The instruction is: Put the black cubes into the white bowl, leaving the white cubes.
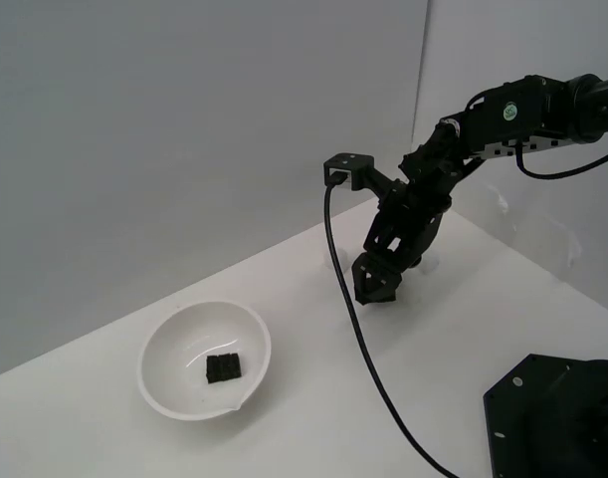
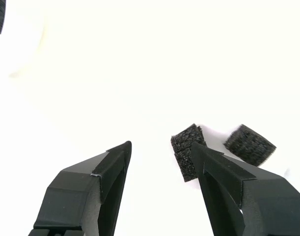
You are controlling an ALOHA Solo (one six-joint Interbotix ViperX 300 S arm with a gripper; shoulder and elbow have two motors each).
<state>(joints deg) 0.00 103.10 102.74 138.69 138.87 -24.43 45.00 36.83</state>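
The white bowl (image 1: 174, 344) sits on the table at the exterior view's left, with black cubes (image 1: 222, 368) lying close together inside it. My gripper (image 1: 375, 289) hovers low over the table to the bowl's right, open (image 2: 161, 147) and holding nothing. In the wrist view one black cube (image 2: 186, 147) lies on the table just inside one fingertip (image 2: 208, 162), touching or nearly touching it. A second black cube (image 2: 250, 144) lies just beyond that finger, outside the jaws. In the exterior view the gripper hides both. I cannot make out any white cubes against the white table.
A black cable (image 1: 358, 329) hangs from the wrist and trails across the table toward the front. The arm's black base (image 1: 557, 418) fills the exterior view's lower right corner. A grey wall (image 1: 184, 119) stands behind the table's far edge.
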